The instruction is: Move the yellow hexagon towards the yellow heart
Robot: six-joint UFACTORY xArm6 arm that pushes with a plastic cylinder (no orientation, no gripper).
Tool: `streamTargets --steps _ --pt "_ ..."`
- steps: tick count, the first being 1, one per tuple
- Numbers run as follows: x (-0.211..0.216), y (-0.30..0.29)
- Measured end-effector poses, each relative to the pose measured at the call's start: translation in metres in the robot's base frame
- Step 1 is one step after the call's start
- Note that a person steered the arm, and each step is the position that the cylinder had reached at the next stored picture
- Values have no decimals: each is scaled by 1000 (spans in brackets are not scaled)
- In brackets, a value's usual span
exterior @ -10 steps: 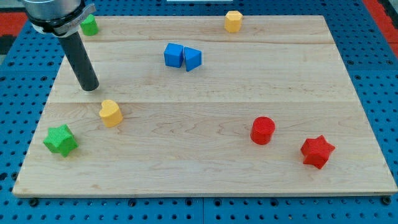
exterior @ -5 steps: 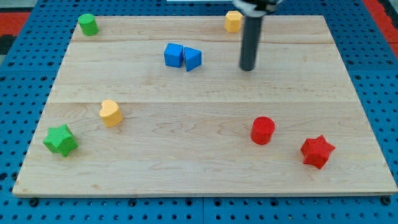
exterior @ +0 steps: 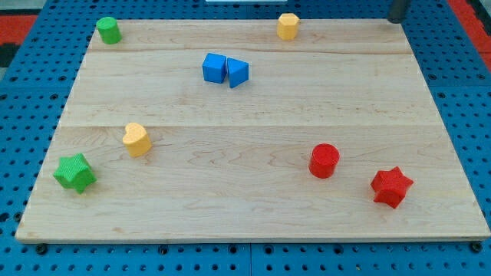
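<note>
- Yellow heart [exterior: 136, 139] sits at the table's [exterior: 253, 215] left, lobes up-view.
- Yellow hexagon [exterior: 288, 26] stands upright by the top edge, showing no long axis.
- My tip [exterior: 397, 19], holding nothing, is well to its right.

You see my tip [exterior: 398, 19] at the view's top right corner, at the back edge of the wooden board [exterior: 253, 222], well apart from every block. The yellow hexagon [exterior: 288, 25] sits near the top edge, to the tip's left. The yellow heart [exterior: 136, 139] lies at the left, above the green star [exterior: 75, 172]. A green cylinder [exterior: 108, 30] occupies the top left corner. The blue cube [exterior: 214, 67] touches the blue triangular block [exterior: 238, 73]. The red cylinder [exterior: 324, 161] and red star [exterior: 391, 186] sit lower right.
</note>
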State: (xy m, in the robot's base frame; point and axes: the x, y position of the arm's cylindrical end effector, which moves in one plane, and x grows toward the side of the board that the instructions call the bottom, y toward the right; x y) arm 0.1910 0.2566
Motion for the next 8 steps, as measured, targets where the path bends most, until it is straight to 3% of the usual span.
streamTargets --steps 2,3,4,5,7,8 --pt "1 -188" --pt "7 -251" --pt "41 -252" --pt "31 -240" --pt "96 -186" --pt "88 -181"
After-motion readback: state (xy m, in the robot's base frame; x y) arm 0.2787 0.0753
